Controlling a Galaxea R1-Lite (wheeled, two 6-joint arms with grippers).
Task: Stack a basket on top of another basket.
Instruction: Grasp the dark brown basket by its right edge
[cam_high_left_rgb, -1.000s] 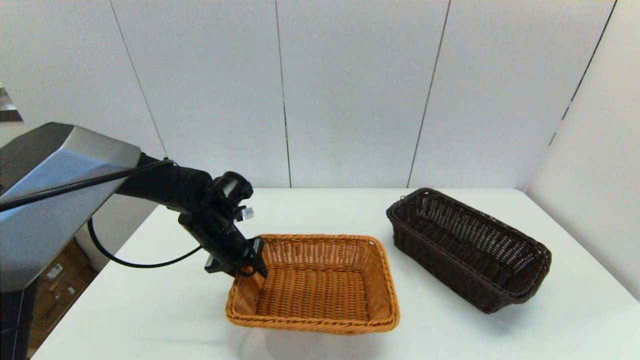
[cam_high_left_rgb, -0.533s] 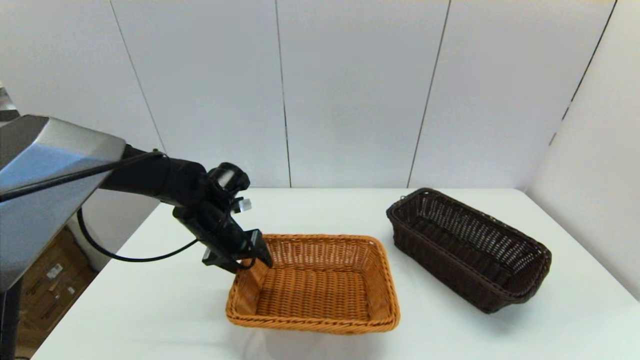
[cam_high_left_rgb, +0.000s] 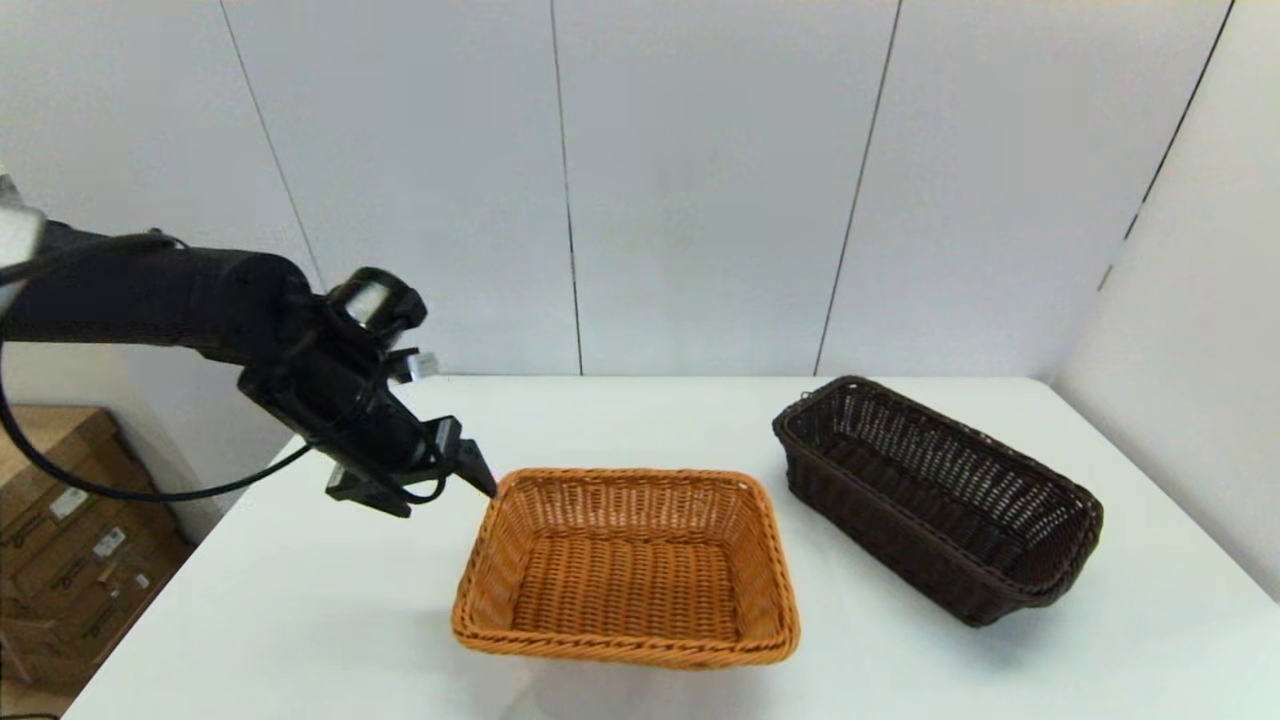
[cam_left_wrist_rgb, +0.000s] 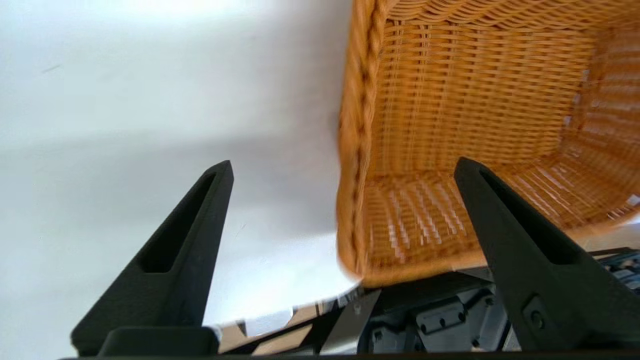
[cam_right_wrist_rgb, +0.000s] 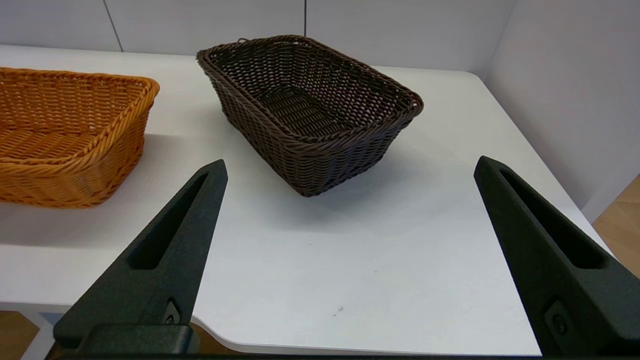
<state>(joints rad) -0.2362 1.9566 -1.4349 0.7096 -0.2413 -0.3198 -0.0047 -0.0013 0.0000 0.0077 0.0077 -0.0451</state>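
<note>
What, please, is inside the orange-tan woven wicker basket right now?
Nothing: the orange-tan rectangular woven wicker basket shows only its bare woven floor. The open left tool is outside, beside its far-left corner. Nothing covers the interior.

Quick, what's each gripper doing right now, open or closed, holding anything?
Left gripper: open, empty, at the orange basket's far left corner.
Right gripper: open, empty, parked short of the dark basket.
</note>
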